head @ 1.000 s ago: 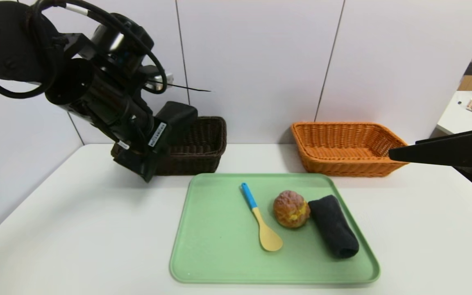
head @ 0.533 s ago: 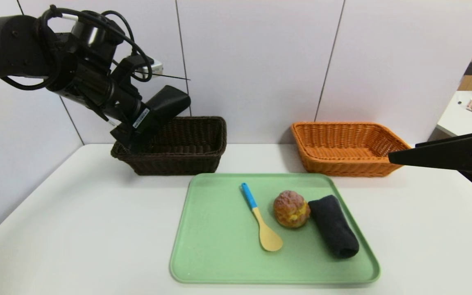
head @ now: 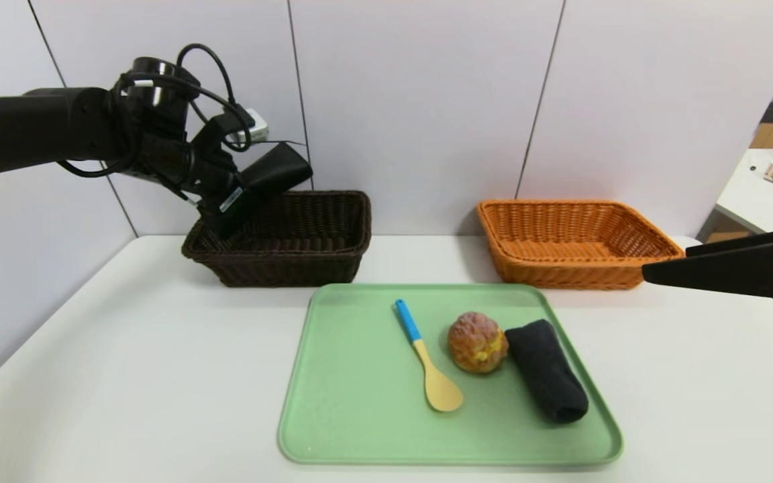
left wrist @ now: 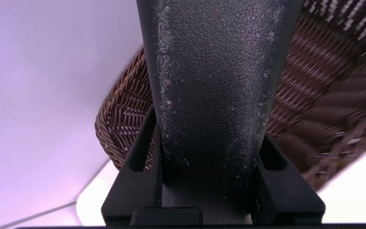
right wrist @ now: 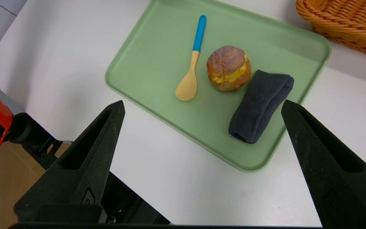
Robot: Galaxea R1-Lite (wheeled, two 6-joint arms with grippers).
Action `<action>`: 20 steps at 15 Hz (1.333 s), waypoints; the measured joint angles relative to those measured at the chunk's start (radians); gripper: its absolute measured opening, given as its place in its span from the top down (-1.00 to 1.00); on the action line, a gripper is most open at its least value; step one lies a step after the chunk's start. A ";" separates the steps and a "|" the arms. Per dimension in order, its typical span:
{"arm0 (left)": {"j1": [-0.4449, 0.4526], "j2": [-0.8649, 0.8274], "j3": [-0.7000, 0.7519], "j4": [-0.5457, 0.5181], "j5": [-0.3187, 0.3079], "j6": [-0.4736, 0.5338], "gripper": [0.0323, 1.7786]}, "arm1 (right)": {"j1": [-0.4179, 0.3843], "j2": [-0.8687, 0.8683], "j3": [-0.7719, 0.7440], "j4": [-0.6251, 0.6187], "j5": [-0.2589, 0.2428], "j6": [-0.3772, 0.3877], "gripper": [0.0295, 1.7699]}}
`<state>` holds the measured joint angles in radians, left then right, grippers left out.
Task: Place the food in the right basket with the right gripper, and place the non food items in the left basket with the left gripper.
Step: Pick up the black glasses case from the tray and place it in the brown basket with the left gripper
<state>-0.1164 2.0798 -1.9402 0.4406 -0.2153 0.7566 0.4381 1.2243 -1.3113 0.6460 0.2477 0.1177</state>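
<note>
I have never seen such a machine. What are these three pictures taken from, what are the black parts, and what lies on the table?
This is a robot with two arms, and each arm ends in a two-finger gripper. One picture comes from a camera on the robot's head. The other two come from cameras on its wrists, so the black shapes close up are its own fingers and, in one picture, a black object held between them.

On the table is a green tray with a spoon, a bun and a rolled dark towel. Behind the tray are a dark basket on the left and an orange basket on the right.

The left gripper holds a black object over the dark basket; I cannot tell what it is. The right gripper hangs open and empty at the right side.
</note>
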 joint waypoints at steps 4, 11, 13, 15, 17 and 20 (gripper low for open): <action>0.013 0.060 0.000 -0.048 -0.004 0.144 0.24 | -0.003 -0.003 0.011 -0.001 0.000 0.000 -0.92; 0.014 0.105 -0.001 -0.063 -0.004 0.167 -0.19 | -0.004 -0.002 0.021 -0.003 0.002 0.000 -0.92; 0.014 0.105 -0.002 -0.063 -0.004 0.159 -0.36 | -0.005 -0.002 0.021 -0.003 0.001 0.000 -0.92; 0.014 0.096 -0.004 -0.063 -0.004 0.140 -0.49 | -0.005 -0.003 0.021 -0.004 0.001 0.000 -0.92; 0.011 0.075 -0.009 -0.068 -0.004 0.073 -0.58 | -0.004 -0.003 0.021 -0.004 0.002 0.001 -0.92; -0.010 0.029 -0.010 -0.076 -0.001 -0.076 -0.69 | -0.004 -0.002 0.021 -0.004 0.002 0.003 -0.92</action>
<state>-0.1268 2.1085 -1.9502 0.3651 -0.2168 0.6806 0.4338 1.2223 -1.2898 0.6421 0.2496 0.1202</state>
